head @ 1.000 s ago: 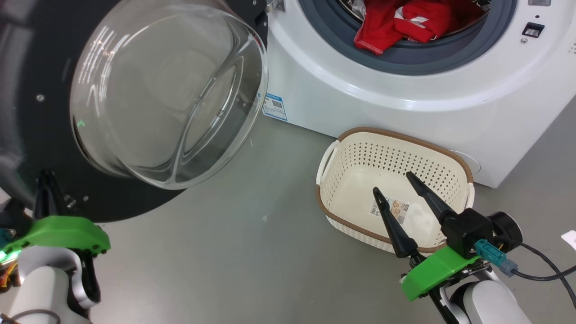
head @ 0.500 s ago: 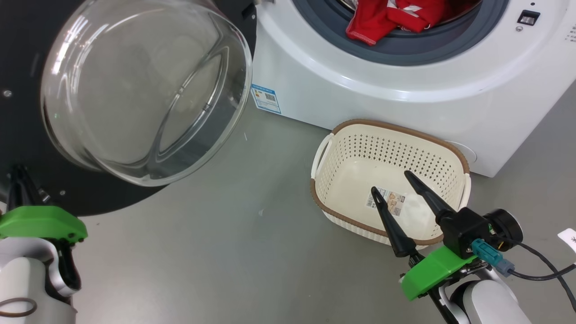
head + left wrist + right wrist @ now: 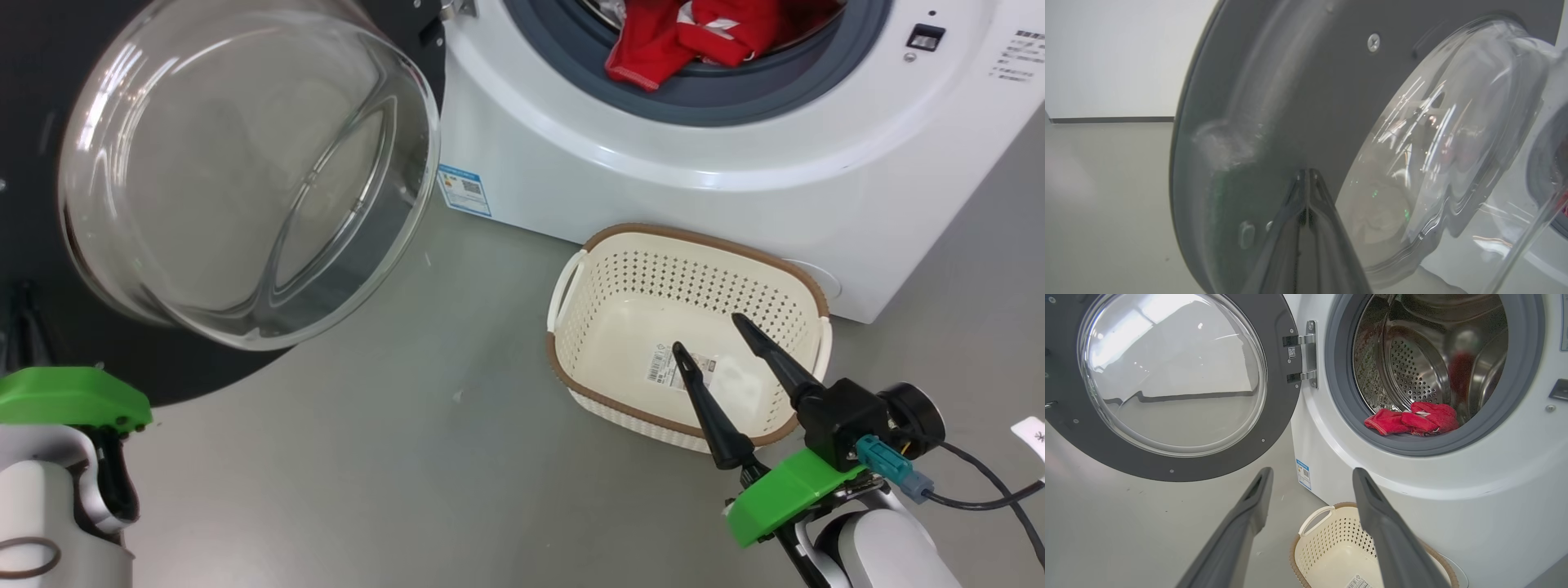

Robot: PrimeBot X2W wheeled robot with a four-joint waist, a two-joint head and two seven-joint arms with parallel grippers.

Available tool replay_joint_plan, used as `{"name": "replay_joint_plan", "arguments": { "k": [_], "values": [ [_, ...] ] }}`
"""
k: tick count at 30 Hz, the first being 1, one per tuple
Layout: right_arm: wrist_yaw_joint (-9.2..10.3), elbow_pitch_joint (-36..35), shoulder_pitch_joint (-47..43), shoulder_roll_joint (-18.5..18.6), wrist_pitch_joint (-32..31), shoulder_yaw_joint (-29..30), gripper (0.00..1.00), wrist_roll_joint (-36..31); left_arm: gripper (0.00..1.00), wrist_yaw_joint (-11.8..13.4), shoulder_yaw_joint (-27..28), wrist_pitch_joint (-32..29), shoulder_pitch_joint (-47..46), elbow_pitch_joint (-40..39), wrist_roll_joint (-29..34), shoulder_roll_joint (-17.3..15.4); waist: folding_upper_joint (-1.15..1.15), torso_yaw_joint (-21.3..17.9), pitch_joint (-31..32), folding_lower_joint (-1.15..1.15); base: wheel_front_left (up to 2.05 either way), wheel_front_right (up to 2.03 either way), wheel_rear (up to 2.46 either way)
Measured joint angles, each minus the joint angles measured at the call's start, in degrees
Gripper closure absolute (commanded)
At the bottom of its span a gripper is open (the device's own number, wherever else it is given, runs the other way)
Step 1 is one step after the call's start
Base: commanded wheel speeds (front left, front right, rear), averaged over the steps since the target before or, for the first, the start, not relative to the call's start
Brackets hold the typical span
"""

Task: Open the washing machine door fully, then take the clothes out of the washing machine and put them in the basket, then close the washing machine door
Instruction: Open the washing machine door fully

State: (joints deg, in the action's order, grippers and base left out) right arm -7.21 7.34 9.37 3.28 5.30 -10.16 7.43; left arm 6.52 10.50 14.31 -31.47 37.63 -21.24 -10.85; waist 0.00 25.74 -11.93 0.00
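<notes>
Fingers of my left gripper (image 3: pixel 1306 176) are clenched together, empty, tips right at the dark inner ring of the washing machine door (image 3: pixel 1290 102), bottom centre of the left wrist frame; touching or just off it, I cannot tell. Head frame: door swung open at upper left, glass bowl bulging toward the camera. The washing machine (image 3: pixel 653 188) sits top right, white, grey seal round the drum mouth. The clothes (image 3: pixel 694 37), red with white bits, lie on that seal at top centre, one edge hanging over its lip. The basket (image 3: pixel 694 238) stands on the grey floor just beside the machine's front, centre-right, barcode sticker on its bottom. My right gripper (image 3: pixel 707 333) is released, fingers spread wide, holding nothing, lower right, tips overlapping the basket's inside.
</notes>
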Motion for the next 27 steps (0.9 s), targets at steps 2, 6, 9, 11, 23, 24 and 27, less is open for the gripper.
{"name": "replay_joint_plan", "arguments": {
  "k": [2, 6, 9, 11, 23, 24, 27],
  "values": [
    [0.00, 0.5, 0.0, 0.0, 0.7, 0.1, 0.00, 0.2, 0.00, 0.0, 0.3, 0.0, 0.7, -1.9, 0.0, 0.3, 0.00, -0.5, 0.3, 0.00, 0.00, 0.00, 0.00],
    [0.00, 1.5, 0.0, 0.0, 1.6, 0.5, 0.00, 0.6, 0.00, -0.5, 0.7, 0.2, 2.4, -6.0, 0.0, 1.2, 0.00, -1.3, 1.0, 0.00, 0.00, 0.00, 0.00],
    [0.00, 2.5, 0.0, 0.0, 2.6, 0.5, 0.00, 2.2, 0.00, -1.1, 0.7, 0.2, 4.5, -11.0, -0.1, 2.2, 0.00, -2.1, 1.8, 0.00, 0.00, 0.00, 0.00],
    [0.00, 3.2, 0.0, 0.0, 3.3, 0.8, 0.00, 2.3, 0.00, -1.1, 0.7, 0.3, 5.8, -15.2, -0.1, 2.5, 0.00, -2.7, 2.3, 0.00, 0.00, 0.00, 0.00],
    [0.00, 5.7, 0.3, -0.2, 6.4, 4.8, 0.00, 3.7, 0.00, -6.7, -5.4, 0.3, 13.0, -37.3, 1.3, 4.1, 0.00, -7.7, 4.5, 0.00, 0.00, 0.00, 0.00],
    [0.00, 5.8, 0.4, -0.2, 6.8, 5.4, 0.00, 3.6, 0.00, -7.2, -6.2, 0.3, 13.5, -37.6, 1.1, 4.3, 0.00, -8.3, 4.6, 0.00, 0.00, 0.00, 0.00],
    [0.00, 6.0, 1.0, -0.2, 7.5, 7.2, 0.00, 3.3, 0.00, -8.9, -8.2, -0.2, 14.3, -38.2, -0.3, 4.9, 0.00, -9.9, 4.7, 0.00, 0.00, 0.00, 0.00]
  ]
}}
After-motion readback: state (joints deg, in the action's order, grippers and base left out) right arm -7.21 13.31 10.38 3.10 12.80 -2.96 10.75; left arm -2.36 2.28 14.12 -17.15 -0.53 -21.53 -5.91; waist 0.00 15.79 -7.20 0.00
